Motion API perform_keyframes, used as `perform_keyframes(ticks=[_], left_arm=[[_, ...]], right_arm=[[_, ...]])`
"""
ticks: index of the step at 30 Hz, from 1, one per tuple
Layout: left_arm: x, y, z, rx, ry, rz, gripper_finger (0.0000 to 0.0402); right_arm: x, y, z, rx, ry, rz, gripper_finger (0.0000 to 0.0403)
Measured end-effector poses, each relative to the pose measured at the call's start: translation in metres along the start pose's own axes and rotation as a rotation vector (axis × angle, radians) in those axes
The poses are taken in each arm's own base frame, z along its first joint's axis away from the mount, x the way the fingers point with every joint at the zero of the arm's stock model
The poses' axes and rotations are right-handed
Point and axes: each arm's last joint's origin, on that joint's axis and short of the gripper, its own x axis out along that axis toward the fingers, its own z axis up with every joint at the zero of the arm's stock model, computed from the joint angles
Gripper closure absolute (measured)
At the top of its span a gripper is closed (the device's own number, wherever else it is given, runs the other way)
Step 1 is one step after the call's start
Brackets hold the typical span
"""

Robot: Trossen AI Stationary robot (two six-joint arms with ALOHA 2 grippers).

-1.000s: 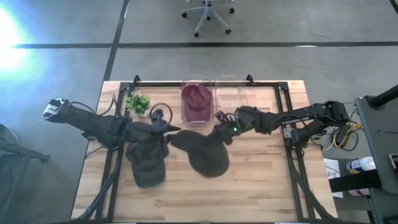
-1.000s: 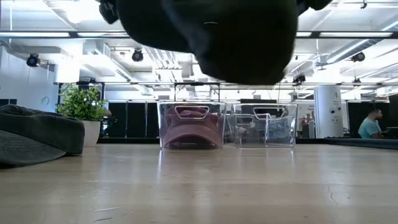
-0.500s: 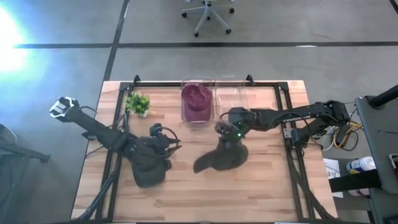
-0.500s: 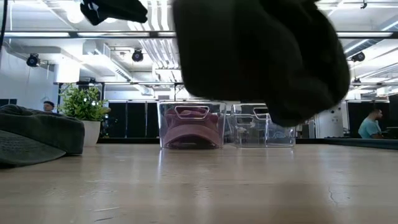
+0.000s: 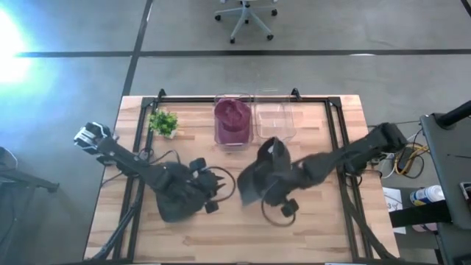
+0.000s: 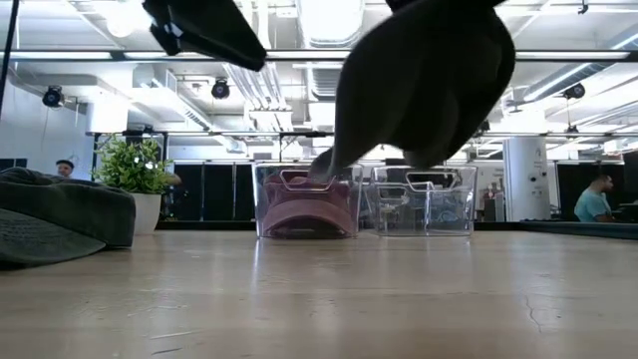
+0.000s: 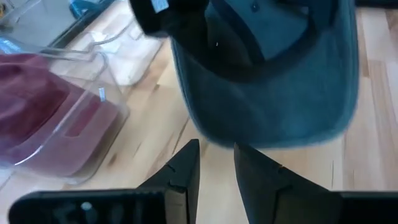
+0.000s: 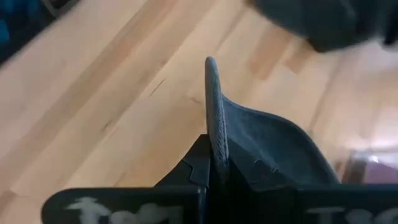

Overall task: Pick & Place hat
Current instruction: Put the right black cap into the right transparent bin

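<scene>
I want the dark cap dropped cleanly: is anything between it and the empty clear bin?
Nothing visible. The right claw holds the dark cap above bare table, and the empty clear bin is open on top. The neighbouring bin holds a maroon cap.

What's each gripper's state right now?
Left gripper: open, empty, above the table near the gray hat.
Right gripper: shut on the dark hat, lifted off the table.

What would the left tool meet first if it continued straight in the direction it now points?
Probably the dark hat held up by the right tool: in the left wrist view it hangs just ahead of the left tool, whose fingers stand slightly apart and empty. Depth is unclear.
</scene>
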Motion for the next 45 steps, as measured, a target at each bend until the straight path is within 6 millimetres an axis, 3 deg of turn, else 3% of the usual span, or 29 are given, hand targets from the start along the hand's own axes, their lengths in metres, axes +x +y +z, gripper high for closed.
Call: perform_keyframes(ticks=[8, 15, 22, 31, 35, 39, 42, 45], left_arm=[[0.03, -0.024, -0.013, 0.032, 0.101, -0.137, 0.0307], [0.05, -0.036, -0.034, 0.016, 0.186, -0.186, 0.0307], [0.075, -0.049, -0.062, 0.017, 0.29, -0.201, 0.0307], [0.099, -0.055, -0.09, 0.018, 0.355, -0.148, 0.0307], [0.1, -0.055, -0.093, -0.002, 0.371, -0.147, 0.0307], [0.094, -0.054, -0.09, -0.023, 0.386, -0.149, 0.0307], [0.086, -0.052, -0.092, -0.02, 0.426, -0.126, 0.0307], [0.078, -0.053, -0.096, -0.009, 0.463, -0.103, 0.0307]], right_arm=[[0.075, 0.019, 0.025, -0.103, 0.114, -0.021, 0.039], [0.103, 0.013, 0.055, -0.034, 0.088, -0.057, 0.039], [0.096, 0.012, 0.06, 0.093, 0.063, -0.05, 0.0373], [0.081, 0.029, 0.05, 0.251, 0.194, 0.095, 0.0264], [0.055, 0.041, 0.038, 0.318, 0.344, 0.097, 0.0224], [0.02, 0.049, 0.026, 0.485, 0.396, 0.016, 0.0213], [-0.006, 0.051, 0.01, 0.7, 0.388, -0.079, 0.0219], [-0.016, 0.052, -0.022, 0.989, 0.411, -0.176, 0.0232]])
